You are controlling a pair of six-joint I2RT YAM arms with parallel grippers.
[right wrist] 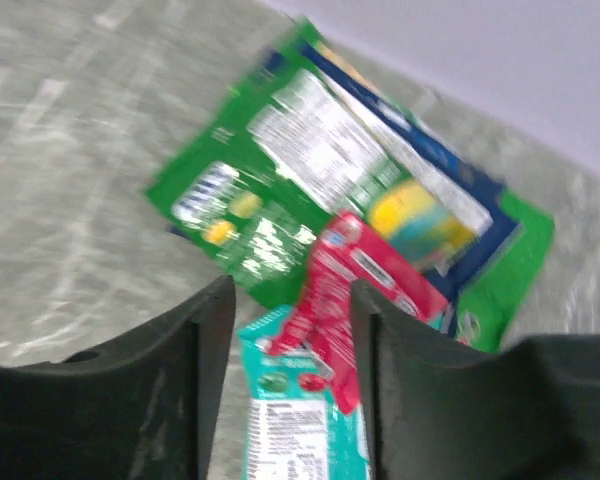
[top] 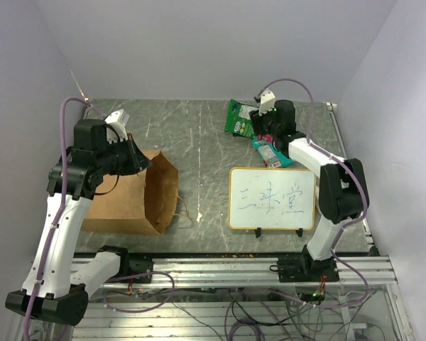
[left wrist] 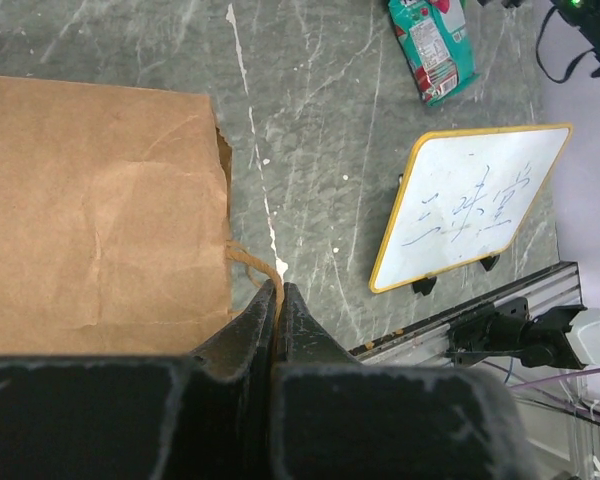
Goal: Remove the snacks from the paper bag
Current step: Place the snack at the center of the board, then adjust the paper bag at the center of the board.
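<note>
Paper bag (top: pixel 121 202) lies on its side at left in the top view, mouth facing right, left gripper (top: pixel 140 162) above it. Snacks (top: pixel 238 118) sit far right under right gripper (top: pixel 264 131). Left wrist: jaws closed, string handle (left wrist: pixel 248 262) at the tips. Right wrist: jaws open, straddling pink-red packet (right wrist: pixel 342 285) atop teal pouch (right wrist: pixel 280 425) and green bag (right wrist: pixel 270 190).
</note>
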